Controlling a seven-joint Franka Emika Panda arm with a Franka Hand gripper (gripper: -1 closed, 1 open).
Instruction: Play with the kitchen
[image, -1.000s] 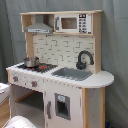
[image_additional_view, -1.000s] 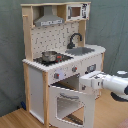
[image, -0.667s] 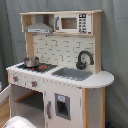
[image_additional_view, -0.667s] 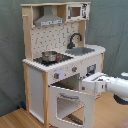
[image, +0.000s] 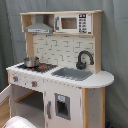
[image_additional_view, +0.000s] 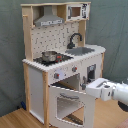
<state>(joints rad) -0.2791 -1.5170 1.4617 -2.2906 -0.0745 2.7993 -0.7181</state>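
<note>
The kitchen (image: 65, 50) is a tall white and light-wood toy with a tile-patterned back, a grey hood (image: 39, 27), a black faucet (image: 84, 59) and a sink (image: 72, 74). A small metal pot (image_additional_view: 49, 56) sits on the stove. In the second exterior view the windowed oven door (image_additional_view: 67, 93) stands swung open toward the camera. My white gripper (image_additional_view: 90, 90) reaches in from the second exterior view's right and sits at the door's free upper corner. Whether it touches the door does not show.
A grey curtain hangs behind the kitchen in both exterior views. The floor (image_additional_view: 15, 117) is light wood. A toy microwave (image: 72, 22) sits on the top shelf. Knobs (image_additional_view: 56, 76) line the front under the stove. A pale rounded shape (image: 17, 122) lies at the first exterior view's bottom left.
In the second exterior view my arm has moved a little down, closer to the open oven door. The door stands about as before.
</note>
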